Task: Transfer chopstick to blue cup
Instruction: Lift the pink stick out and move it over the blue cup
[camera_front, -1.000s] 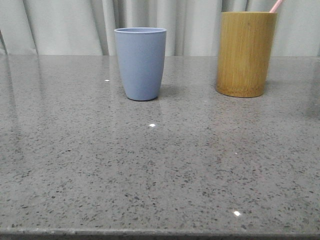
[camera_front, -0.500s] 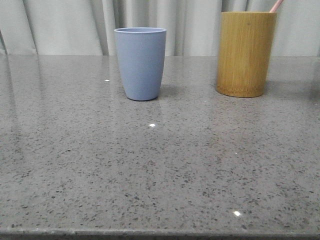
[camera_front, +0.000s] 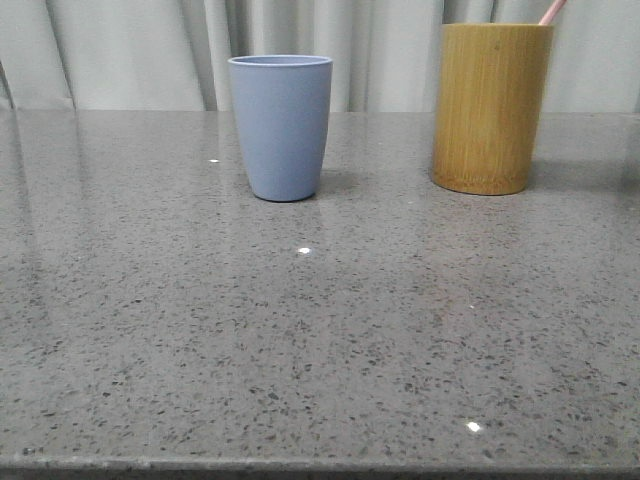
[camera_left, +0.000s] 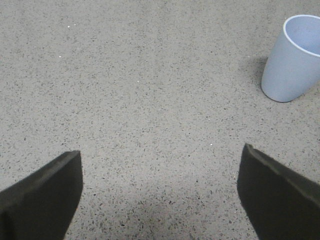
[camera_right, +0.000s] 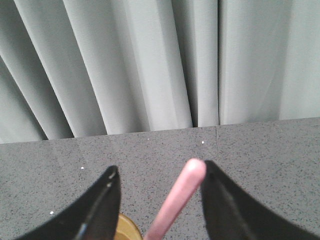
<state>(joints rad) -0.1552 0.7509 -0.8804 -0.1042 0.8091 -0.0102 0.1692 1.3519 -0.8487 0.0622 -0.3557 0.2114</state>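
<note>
Front view: the chopstick is standing in the bamboo holder, well apart from the blue cup, so the transfer is not yet done. Left wrist view: my left gripper is hanging spread, holding nothing, above the table near the cup. Right wrist view: my right gripper is bracketing the chopstick's tip, jaws parted, one finger touching or nearly touching it; closing, lifting and dropping it in are left.
</note>
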